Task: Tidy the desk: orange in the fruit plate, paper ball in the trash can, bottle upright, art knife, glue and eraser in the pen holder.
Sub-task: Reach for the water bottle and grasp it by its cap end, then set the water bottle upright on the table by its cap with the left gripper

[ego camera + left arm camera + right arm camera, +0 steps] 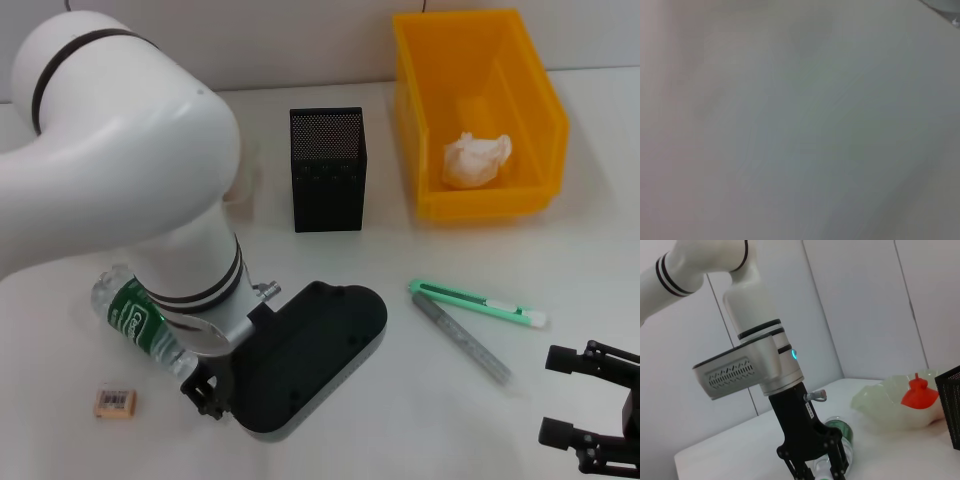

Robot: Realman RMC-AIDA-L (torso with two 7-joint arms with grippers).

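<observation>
Your left hand (817, 465) closes around the bottle (135, 318), which lies flat on the tabletop (330, 450); right hand (590, 405) idles open, farther away.

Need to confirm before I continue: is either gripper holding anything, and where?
Left gripper straddles the lying bottle near its cap end; a firm grip cannot be told. Right gripper is open, empty.

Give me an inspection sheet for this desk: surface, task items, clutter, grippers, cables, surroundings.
Surface: white table.
Task items: paper ball in trash can; orange in fruit plate; bottle lying down; eraser, art knife and glue on the table, outside the pen holder.
Clutter: nothing seen.
Grippers: left gripper down at the bottle's cap end; right gripper open, near table edge.
Cables: nothing seen.
Surroundings: pale wall panels.
</observation>
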